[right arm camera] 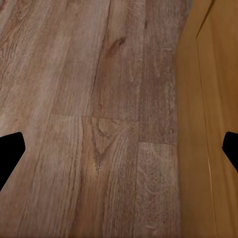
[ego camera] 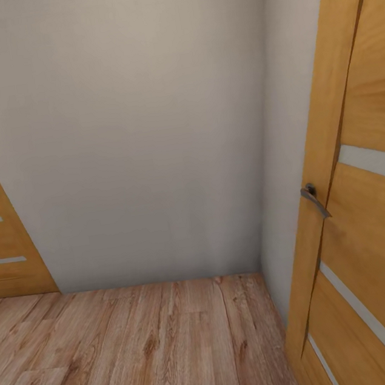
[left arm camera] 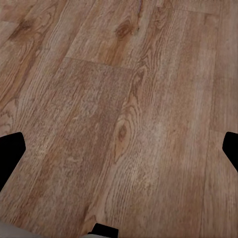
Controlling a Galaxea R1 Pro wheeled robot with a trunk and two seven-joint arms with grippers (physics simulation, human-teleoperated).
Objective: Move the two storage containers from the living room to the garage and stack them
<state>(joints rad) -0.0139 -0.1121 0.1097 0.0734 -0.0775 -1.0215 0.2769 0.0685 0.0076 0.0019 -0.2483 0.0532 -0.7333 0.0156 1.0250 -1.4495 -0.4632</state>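
While we face a pale wall (ego camera: 129, 134), wood-plank flooring (ego camera: 135, 353) lies below, with one wooden door (ego camera: 364, 193) at our right, its metal handle (ego camera: 313, 198) visible, and another door (ego camera: 1, 244) at the left. Both the left gripper (left arm camera: 119, 148) and the right gripper (right arm camera: 119, 148) have their jaws spread wide over the planks, holding nothing. We see no storage container here.

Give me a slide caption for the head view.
Robot faces a pale wall over wood-plank floor, between two wooden doors, one at left, one at right.
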